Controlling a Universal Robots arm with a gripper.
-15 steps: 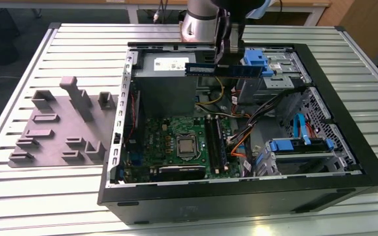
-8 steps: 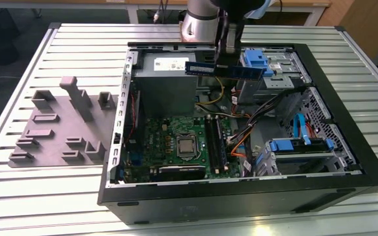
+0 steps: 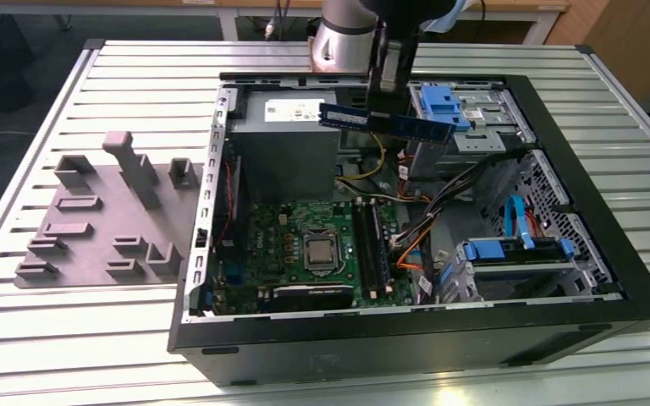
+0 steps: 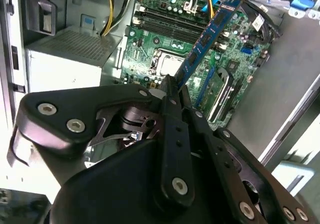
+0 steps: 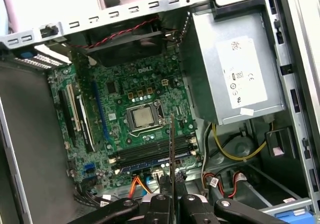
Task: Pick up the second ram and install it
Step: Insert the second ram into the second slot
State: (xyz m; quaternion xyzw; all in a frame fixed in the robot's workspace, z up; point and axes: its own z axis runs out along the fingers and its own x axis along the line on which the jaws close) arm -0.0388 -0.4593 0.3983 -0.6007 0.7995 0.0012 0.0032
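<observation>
Hand's [image 4: 173,86] got the second ram [image 4: 209,40] pinched tight in its grip, stick held up in the air over the open PC case [image 3: 359,347], well above the green motherboard [image 3: 291,237] and its black slots [image 3: 371,245]. Case sits on the slatted metal worktop [image 3: 99,338], gray holder [image 3: 99,228] beside it.

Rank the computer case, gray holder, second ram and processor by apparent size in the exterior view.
Largest to smallest:
1. computer case
2. gray holder
3-4. Not ranked: the second ram is long and thin, the processor is square, and the ram hangs raised above the case.
</observation>
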